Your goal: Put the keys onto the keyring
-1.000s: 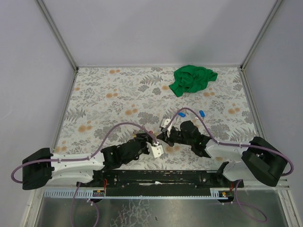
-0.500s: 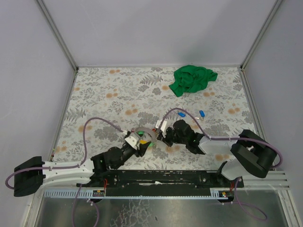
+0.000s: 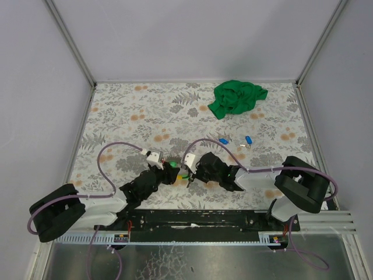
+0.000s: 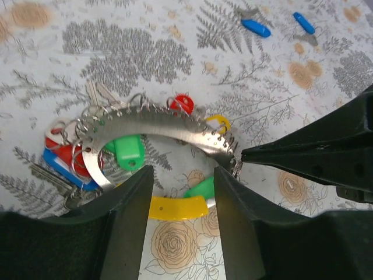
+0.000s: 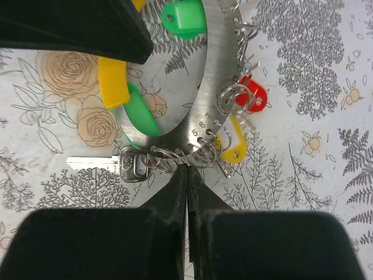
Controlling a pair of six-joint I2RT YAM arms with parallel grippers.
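The keyring point(image 4: 157, 125) is a silvery curved metal band with numbered holes, lying flat on the flowered table with small wire rings along it. Keys with green point(image 4: 128, 151), red point(image 4: 182, 104), yellow point(image 4: 217, 121) and blue point(image 4: 58, 166) heads hang from it. My left gripper point(image 4: 178, 216) stands open just above the table, with a yellow tag point(image 4: 175, 207) lying loose between its fingers. My right gripper point(image 5: 187, 169) is shut, its tips touching the wire rings point(image 5: 175, 156) at the keyring's point(image 5: 211, 70) end. I cannot tell whether a ring is pinched. In the top view both grippers point(image 3: 168, 171) point(image 3: 189, 172) meet there.
Two loose blue keys point(image 3: 222, 140) point(image 3: 248, 140) lie on the table beyond the grippers, also in the left wrist view point(image 4: 256, 27) point(image 4: 303, 22). A crumpled green cloth point(image 3: 236, 97) sits at the back right. A bare silver key point(image 5: 99, 163) lies beside the right gripper's tip.
The left arm has swung left and its gripper now sits over the keyring's near side. The right gripper has come down to the keyring's end.
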